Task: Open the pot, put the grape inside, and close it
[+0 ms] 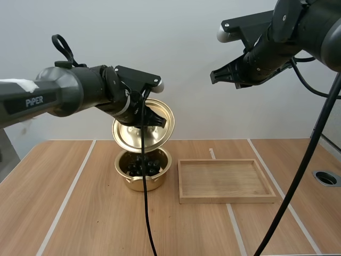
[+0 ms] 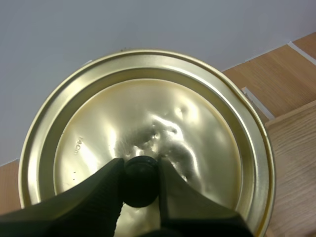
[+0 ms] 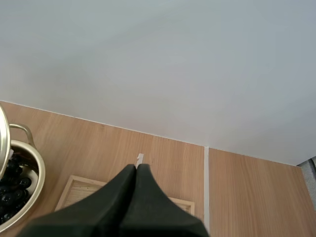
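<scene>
Two-finger left gripper [image 2: 140,164] pinches lid [image 1: 130,133] tilted above pot [image 1: 133,184] (grapes [image 1: 136,168] inside); right gripper [image 3: 136,168] pressed together.

White "PiPER" marks the left arm [image 1: 37,100]; the lid [image 2: 148,108] stamp is partly readable.

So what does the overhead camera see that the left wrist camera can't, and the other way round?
Only the high view: the pot with the grapes inside it, and the right gripper raised in the air.

Only the left wrist view: the black knob on top of the lid, pinched by the left gripper.

Both: the lid, held up clear of the pot, the left gripper holding it, and the wooden table.
</scene>
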